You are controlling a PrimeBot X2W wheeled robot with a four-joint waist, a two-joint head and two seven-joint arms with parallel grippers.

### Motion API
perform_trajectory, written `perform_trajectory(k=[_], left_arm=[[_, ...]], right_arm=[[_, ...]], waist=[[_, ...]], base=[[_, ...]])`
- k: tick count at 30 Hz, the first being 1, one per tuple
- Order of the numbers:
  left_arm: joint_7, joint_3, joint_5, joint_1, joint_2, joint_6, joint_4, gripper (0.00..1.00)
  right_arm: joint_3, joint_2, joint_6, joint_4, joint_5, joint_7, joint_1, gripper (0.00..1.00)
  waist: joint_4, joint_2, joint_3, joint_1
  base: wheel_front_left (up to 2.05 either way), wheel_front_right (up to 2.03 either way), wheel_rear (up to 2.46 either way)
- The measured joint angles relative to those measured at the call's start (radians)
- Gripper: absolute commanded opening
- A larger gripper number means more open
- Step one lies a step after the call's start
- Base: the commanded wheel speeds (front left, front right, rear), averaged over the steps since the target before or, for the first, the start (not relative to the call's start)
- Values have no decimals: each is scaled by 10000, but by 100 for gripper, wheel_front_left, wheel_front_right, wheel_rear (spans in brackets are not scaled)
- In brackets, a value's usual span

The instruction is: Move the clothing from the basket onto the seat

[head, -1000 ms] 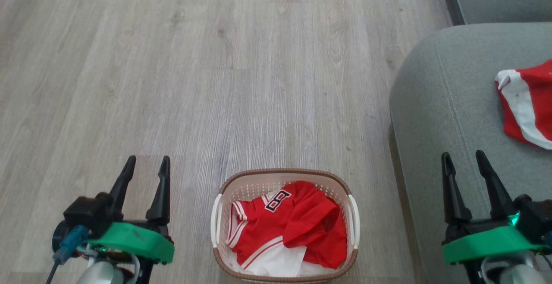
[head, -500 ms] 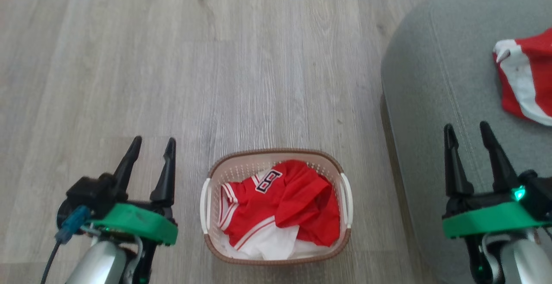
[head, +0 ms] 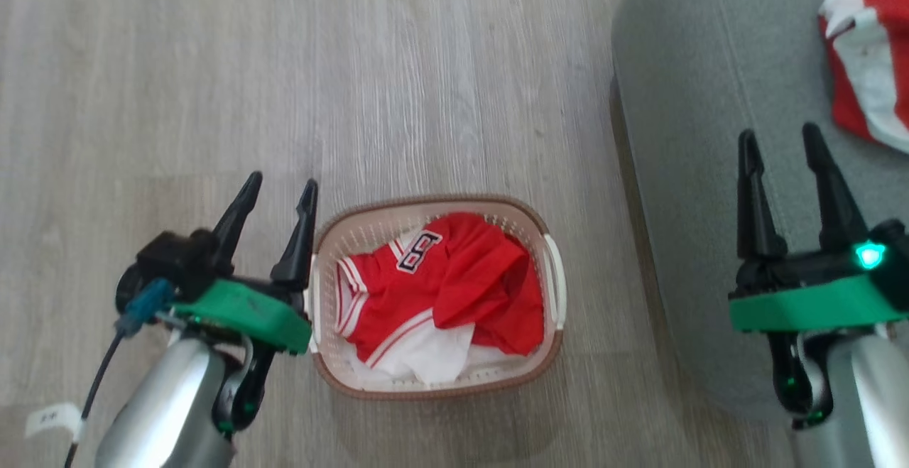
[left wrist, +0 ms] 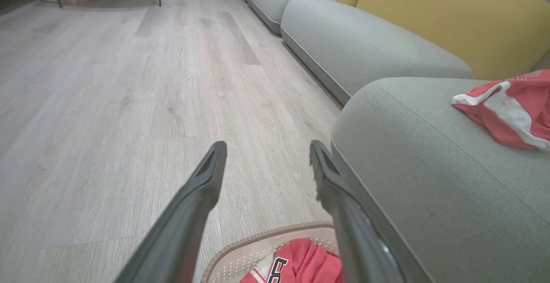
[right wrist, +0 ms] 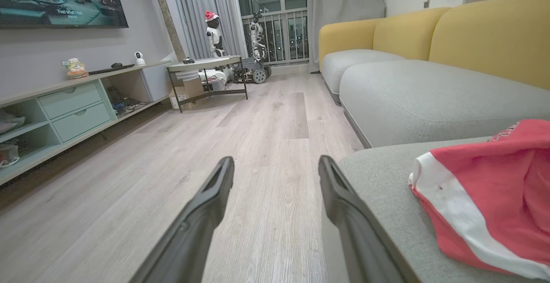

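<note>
- Basket (head: 433, 391): one unit, rounded-rectangular, of cream plastic. The walls are perforated, the rim is brown with a woven look, and there are two white side handles. It stands on the pale wood-grain plank floor (head: 213, 63), just beside the seat's front edge.
- Clothing in the basket (head: 454, 283): a crumpled heap of thin red fabric with white panels and white stripe trim. One black-and-white number patch (head: 419, 251) faces up. The number of separate pieces in the heap cannot be determined.
- Seat (head: 696, 134): a large grey-green cushion in matt woven fabric, with rounded edges and one stitched seam.
- Garment on the seat (head: 866, 63): one red piece with a broad white band, lying rumpled on the cushion top, well apart from the basket.
- Left gripper (head: 281, 182): two long, dark, tapered fingers, spread apart and holding nothing. In the head view the inner finger overlaps the basket's left rim; contact cannot be determined.
- Right gripper (head: 777, 132): two fingers of the same kind, also spread apart and holding nothing. It is positioned over the seat, near the garment but apart from it.
</note>
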Motion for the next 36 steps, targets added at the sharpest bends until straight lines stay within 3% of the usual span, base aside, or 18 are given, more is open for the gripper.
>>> perform_trajectory(k=[20,36], left_arm=[[1319,-1292,0,-3380,-878,-1195,4159,100],[2002,-2711,-385,-5660,-1264,-1381,7448,100]], right_arm=[[48,174,2,-746,-370,-29,-2221,100],[159,506,2,-1755,-663,-56,-3946,100]], waist=[[-776,0,2787,2],[-1589,-1,5066,2]], base=[[0,0,0],[0,0,0]])
